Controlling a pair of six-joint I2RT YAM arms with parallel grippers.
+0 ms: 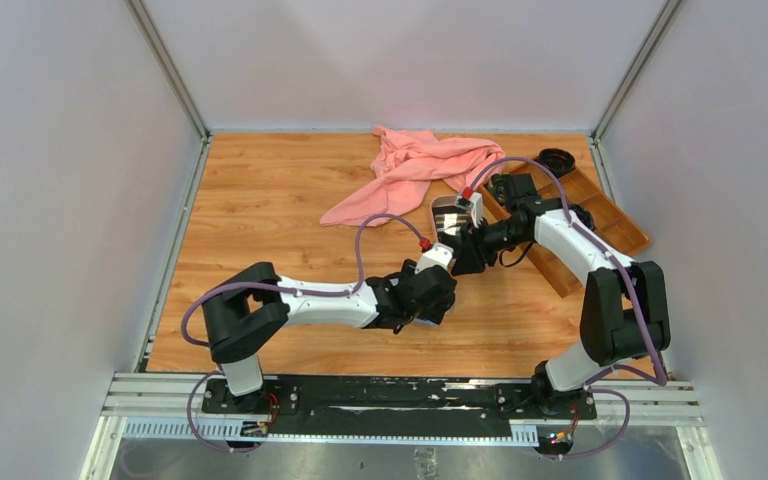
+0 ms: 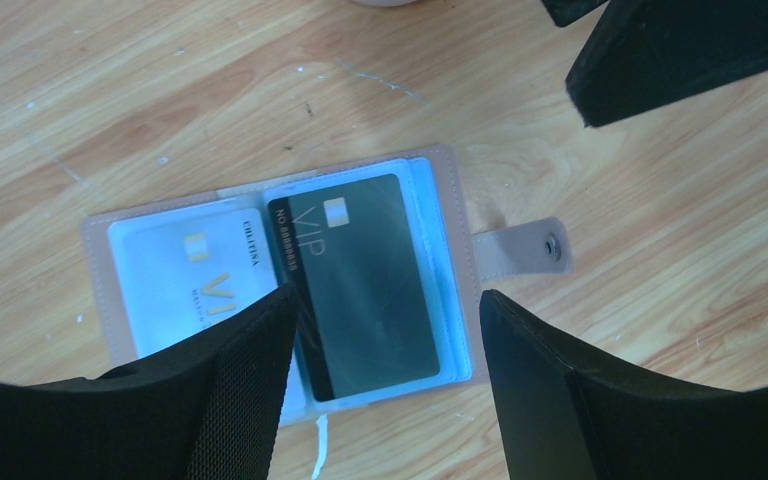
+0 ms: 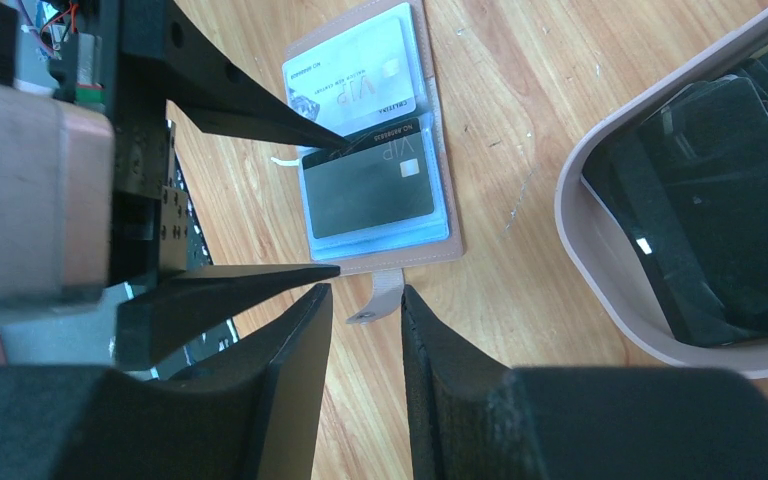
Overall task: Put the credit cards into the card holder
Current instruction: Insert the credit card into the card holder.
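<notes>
Honestly, the worry is the black card [image 2: 370, 280] right beneath the left gripper [image 2: 385, 295], whose jaws are spread wide and hold nothing. I can't tell whether that card is fully seated in its sleeve. A finger catching its edge could skew it or slide the open card holder [image 2: 457, 250] along the wood.

The right gripper [image 3: 365, 292], empty with its jaws only a slit apart, hovers just short of the snap tab [image 3: 375, 300], so nothing pins the holder down. The pink-rimmed tray [image 3: 600, 300] of dark cards [image 3: 720, 200] sits close beside that gripper, crowding it.
</notes>
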